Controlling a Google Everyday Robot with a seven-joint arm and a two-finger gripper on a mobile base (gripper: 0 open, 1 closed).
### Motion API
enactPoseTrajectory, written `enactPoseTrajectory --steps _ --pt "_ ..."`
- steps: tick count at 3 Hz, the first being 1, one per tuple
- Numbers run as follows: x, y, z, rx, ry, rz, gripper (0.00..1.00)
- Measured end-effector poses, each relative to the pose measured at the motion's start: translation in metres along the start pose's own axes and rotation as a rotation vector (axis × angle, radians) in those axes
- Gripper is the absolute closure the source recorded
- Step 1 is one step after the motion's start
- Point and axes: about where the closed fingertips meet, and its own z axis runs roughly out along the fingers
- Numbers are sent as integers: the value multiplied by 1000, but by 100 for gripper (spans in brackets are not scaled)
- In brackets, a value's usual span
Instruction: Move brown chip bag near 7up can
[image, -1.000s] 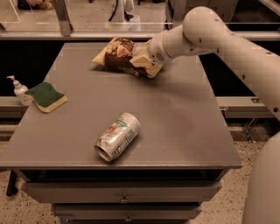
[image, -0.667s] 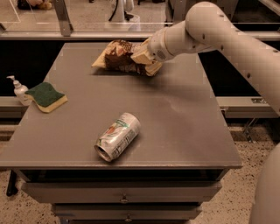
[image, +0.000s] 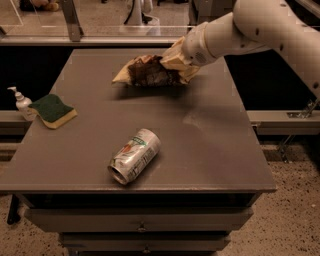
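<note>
The brown chip bag (image: 150, 72), dark brown with cream-yellow ends, hangs just above the back of the grey table (image: 220, 145) and casts a shadow on it. My gripper (image: 181, 62) is at the bag's right end and shut on it, mostly hidden by the crinkled wrapper. The white arm reaches in from the upper right. The 7up can (image: 134, 156), silver-white with green and red marks, lies on its side near the table's front, well apart from the bag.
A green-and-yellow sponge (image: 52, 110) lies at the table's left edge, with a small white pump bottle (image: 21, 102) beside it. Drawers sit below the table front. A glass-sided counter stands behind the table.
My gripper has lifted the chip bag off the table's back and brought it slightly forward and to the right. The can, sponge and bottle have not moved.
</note>
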Motion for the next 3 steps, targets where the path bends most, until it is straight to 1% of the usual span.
enactPoseTrajectory --steps 1,2,3 --pt "17 9 -35 -5 38 -3 100" --pt "37 27 -71 -21 71 11 100" --pt "52 55 -106 -46 92 33 100"
